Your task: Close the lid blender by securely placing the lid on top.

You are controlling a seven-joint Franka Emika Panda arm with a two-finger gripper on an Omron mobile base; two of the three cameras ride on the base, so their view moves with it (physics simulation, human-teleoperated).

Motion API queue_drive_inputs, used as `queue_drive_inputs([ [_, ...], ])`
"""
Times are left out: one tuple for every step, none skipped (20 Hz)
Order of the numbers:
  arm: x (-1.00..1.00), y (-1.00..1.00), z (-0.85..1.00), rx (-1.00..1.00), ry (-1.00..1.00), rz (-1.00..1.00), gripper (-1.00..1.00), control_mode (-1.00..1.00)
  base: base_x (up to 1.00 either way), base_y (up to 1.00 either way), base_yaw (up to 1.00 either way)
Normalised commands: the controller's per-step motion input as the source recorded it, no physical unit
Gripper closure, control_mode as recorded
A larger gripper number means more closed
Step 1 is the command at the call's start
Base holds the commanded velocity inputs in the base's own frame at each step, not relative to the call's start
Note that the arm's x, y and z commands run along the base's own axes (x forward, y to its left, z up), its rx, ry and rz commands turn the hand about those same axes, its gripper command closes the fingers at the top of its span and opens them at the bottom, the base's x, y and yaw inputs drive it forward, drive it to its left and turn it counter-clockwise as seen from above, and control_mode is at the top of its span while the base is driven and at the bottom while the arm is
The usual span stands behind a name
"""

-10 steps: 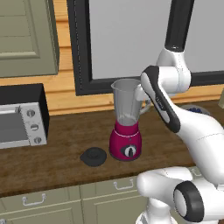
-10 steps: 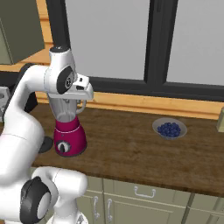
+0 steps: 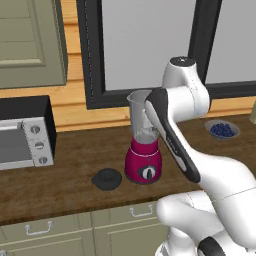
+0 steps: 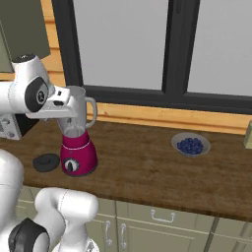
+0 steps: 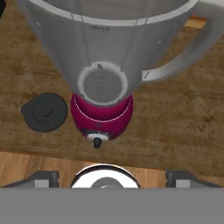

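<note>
The lid [image 3: 106, 178] is lying flat on the wooden counter [image 4: 147, 167], just beside the blender [image 3: 144, 142] on the toaster oven's side, apart from its magenta base. In the hand view the black disc [image 5: 44, 111] is sitting to the left of the base with its raised centre knob facing up. The blender is standing upright on the counter, its black dial [image 4: 71, 166] facing the counter's front edge. Its clear greyish jar [image 5: 109, 48] is standing open at the top and looking empty down to the round bottom, with its handle [image 4: 91, 112] pointing toward the bowl side.

The gripper [image 5: 111, 176] is hovering in front of the jar, looking down at it; its two dark fingertips are sitting well apart at the bottom corners, spread and holding nothing.

Farther along the counter, well apart from the blender, a shallow bowl [image 4: 191, 145] is holding blueberries. At the other end a silver toaster oven [image 3: 22, 140] is standing against the wall.
</note>
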Motion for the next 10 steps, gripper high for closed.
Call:
queue_drive_inputs([
  [-0.82, 1.0, -0.01, 0.0, 0.0, 0.03, -1.0, -1.0, 0.0, 0.0, 0.0],
  [-0.77, 1.0, -0.16, 0.04, 0.0, 0.07, -1.0, -1.0, 0.0, 0.0, 0.0],
  [-0.57, 1.0, -0.71, 0.17, 0.04, 0.09, -1.0, -1.0, 0.0, 0.0, 0.0],
  [-0.53, 1.0, -0.86, 0.22, 0.03, 0.09, -1.0, -1.0, 0.0, 0.0, 0.0],
  [-0.21, 1.0, -1.0, 0.29, 0.02, 0.07, -1.0, -1.0, 0.0, 0.0, 0.0],
  [-0.01, 1.0, -1.0, 0.29, 0.02, 0.04, -1.0, -1.0, 0.0, 0.0, 0.0],
  [-0.02, 1.0, -1.0, 0.31, 0.0, 0.03, -1.0, -1.0, 0.0, 0.0, 0.0],
  [0.0, 1.0, -1.0, 0.29, 0.0, 0.02, -1.0, -1.0, 0.0, 0.0, 0.0],
  [0.0, 1.0, -1.0, 0.22, 0.0, 0.0, -1.0, -1.0, 0.0, 0.0, 0.0],
  [0.0, 0.63, -0.97, 0.26, 0.0, 0.0, -1.0, -1.0, 0.0, 0.0, 0.0],
])
